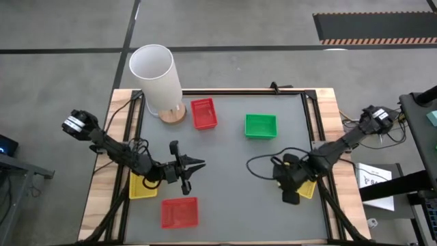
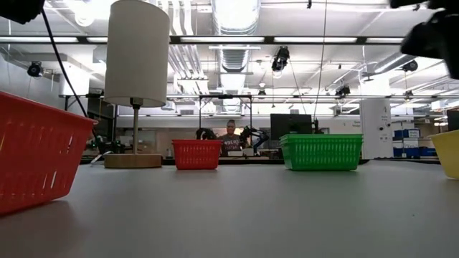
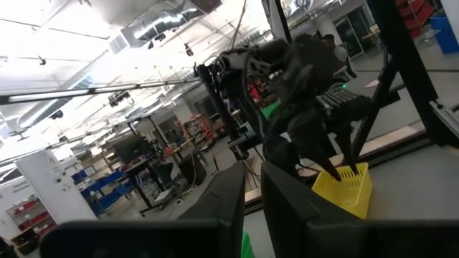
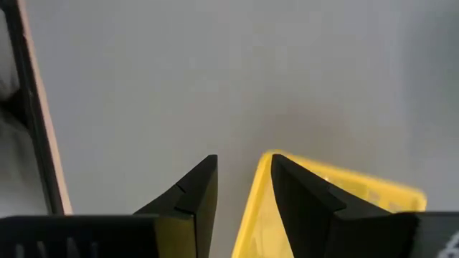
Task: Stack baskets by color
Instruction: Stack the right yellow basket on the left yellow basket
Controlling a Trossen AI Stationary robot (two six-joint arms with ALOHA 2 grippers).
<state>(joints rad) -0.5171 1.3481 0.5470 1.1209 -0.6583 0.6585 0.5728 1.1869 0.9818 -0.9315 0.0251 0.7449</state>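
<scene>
My right gripper (image 4: 244, 166) hangs open, pointing down, over a yellow basket (image 4: 337, 193) at the table's right side (image 1: 307, 190). One finger is above the inside of the basket and the other outside its wall. My left gripper (image 1: 199, 164) hovers level above the table's middle left, shut with nothing in it (image 3: 252, 172). A second yellow basket (image 1: 140, 186) sits on the table under the left arm. A red basket (image 1: 179, 212) lies near the front edge. Another red basket (image 1: 203, 113) and a green basket (image 1: 261, 126) stand toward the far side. My right gripper stands astride the yellow basket's side wall (image 4: 255, 188), coming from above. The wall shows right beside one finger (image 4: 294, 190), with bare table between it and the other finger. I cannot tell whether a finger touches it. The basket sits flat on the table.
A tall white cylinder (image 1: 157, 76) on a round wooden base stands at the far left of the table. A black cable on the right arm (image 1: 258, 164) loops in the air above the table. Bare grey table (image 1: 235, 198) lies between the two grippers. A person sits far behind the table (image 2: 231, 136).
</scene>
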